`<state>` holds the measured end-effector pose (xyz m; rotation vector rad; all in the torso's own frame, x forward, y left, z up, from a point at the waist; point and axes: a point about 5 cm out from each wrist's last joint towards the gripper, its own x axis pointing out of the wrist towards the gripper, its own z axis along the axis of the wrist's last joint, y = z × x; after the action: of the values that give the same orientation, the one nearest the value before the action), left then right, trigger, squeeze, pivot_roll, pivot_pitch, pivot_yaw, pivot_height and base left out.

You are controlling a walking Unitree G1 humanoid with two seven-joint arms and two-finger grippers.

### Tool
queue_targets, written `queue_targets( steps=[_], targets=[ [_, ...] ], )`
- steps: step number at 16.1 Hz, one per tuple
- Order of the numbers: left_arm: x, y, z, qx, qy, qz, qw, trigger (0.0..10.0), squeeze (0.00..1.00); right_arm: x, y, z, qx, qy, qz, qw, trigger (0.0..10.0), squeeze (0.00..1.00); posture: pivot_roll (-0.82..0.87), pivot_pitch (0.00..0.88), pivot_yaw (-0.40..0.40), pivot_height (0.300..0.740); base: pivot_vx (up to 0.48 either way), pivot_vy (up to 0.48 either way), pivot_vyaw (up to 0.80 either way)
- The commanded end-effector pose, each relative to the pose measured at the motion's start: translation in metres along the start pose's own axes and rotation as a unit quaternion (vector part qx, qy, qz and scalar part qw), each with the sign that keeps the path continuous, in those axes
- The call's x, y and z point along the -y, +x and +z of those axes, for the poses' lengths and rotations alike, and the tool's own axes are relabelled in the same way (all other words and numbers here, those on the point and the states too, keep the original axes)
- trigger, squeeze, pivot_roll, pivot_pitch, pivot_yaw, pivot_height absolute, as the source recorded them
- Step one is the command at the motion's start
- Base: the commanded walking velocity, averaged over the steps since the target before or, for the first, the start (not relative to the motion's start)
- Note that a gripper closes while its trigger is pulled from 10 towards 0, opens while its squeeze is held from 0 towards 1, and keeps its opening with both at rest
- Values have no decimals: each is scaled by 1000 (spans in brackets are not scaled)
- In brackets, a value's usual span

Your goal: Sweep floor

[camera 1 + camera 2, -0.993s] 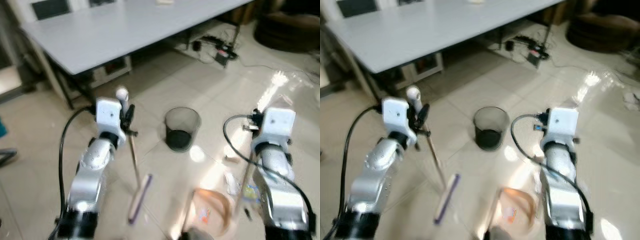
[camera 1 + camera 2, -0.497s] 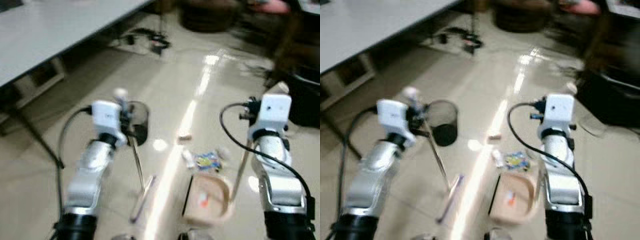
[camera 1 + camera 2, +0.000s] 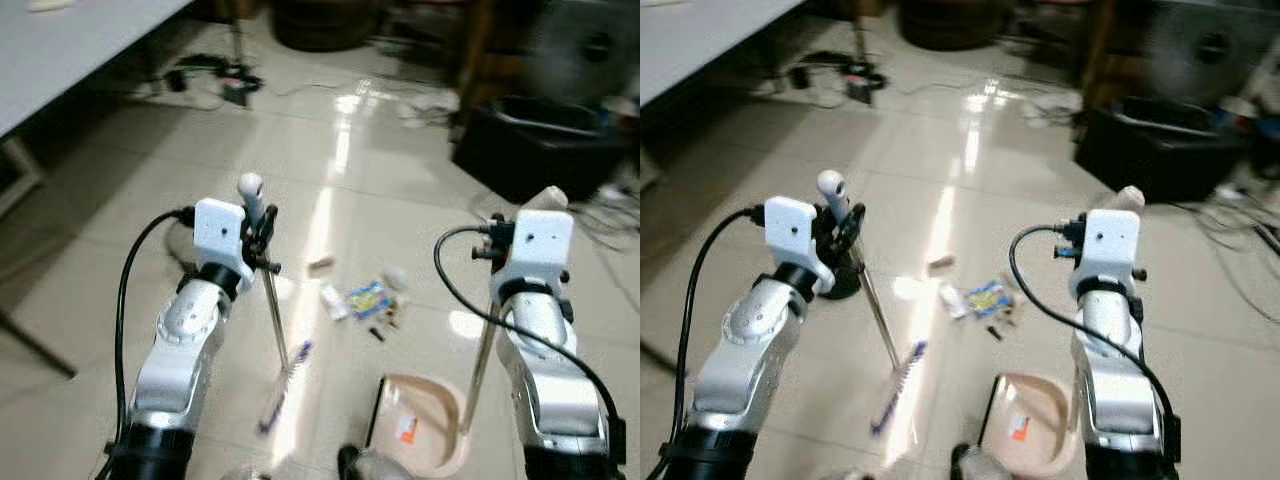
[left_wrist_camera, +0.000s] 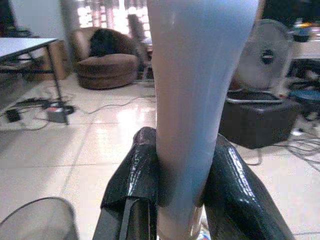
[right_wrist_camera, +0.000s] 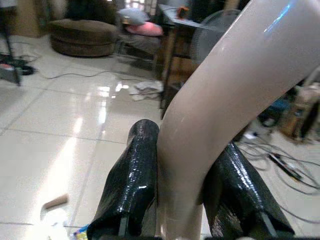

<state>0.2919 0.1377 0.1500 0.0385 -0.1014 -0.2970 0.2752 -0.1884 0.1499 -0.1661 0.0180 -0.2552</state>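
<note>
So left gripper (image 4: 181,175) clamped the broom (image 3: 278,345); right gripper (image 5: 182,185) clamped the dustpan (image 3: 425,425); litter (image 3: 365,300) sat ahead, black box (image 3: 530,150) beyond.

The view has swung round since a second ago: the grey worktop (image 3: 60,40) has slid off to the far left corner, and the mesh bin (image 4: 35,220) is mostly hidden behind the left gripper in the head views. The litter pile (image 3: 365,300) now lies ahead between broom (image 3: 275,330) and dustpan (image 3: 420,435), with more open floor (image 3: 330,150) ahead.
</note>
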Motion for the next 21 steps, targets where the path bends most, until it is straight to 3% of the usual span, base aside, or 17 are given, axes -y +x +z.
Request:
queue_targets(
  steps=[1, 4, 7, 11, 18, 21],
  targets=[
    [0, 1, 8, 21, 7, -7, 1000, 10000, 0, 3, -1, 4, 5, -3, -1, 1000, 10000, 0, -48, 76, 4, 740, 307, 0, 0],
    [0, 0, 7, 23, 12, -10, 1000, 10000, 0, 4, 1, 1, 14, -39, -12, 999, 10000, 0, -47, 65, 3, 740, 307, 0, 0],
    [1, 0, 6, 22, 15, -13, 1000, 10000, 0, 3, -2, 2, 10, 17, -2, 1000, 10000, 0, -48, 55, 9, 740, 309, 0, 0],
    [2, 1, 5, 21, 19, -20, 999, 10000, 0, 0, -4, 2, 13, 18, 6, 1000, 10000, 0, -48, 49, 16, 740, 311, 0, -703],
    [2, 2, 5, 22, 14, -13, 1000, 10000, 0, 3, -5, 3, 23, 25, 2, 999, 10000, 0, -46, 69, 18, 740, 307, 0, 0],
    [2, 2, 6, 23, 15, -13, 1000, 10000, 0, 6, -4, 2, 26, 2, 2, 1000, 10000, 0, -41, 67, 20, 740, 305, 0, 0]
  ],
)
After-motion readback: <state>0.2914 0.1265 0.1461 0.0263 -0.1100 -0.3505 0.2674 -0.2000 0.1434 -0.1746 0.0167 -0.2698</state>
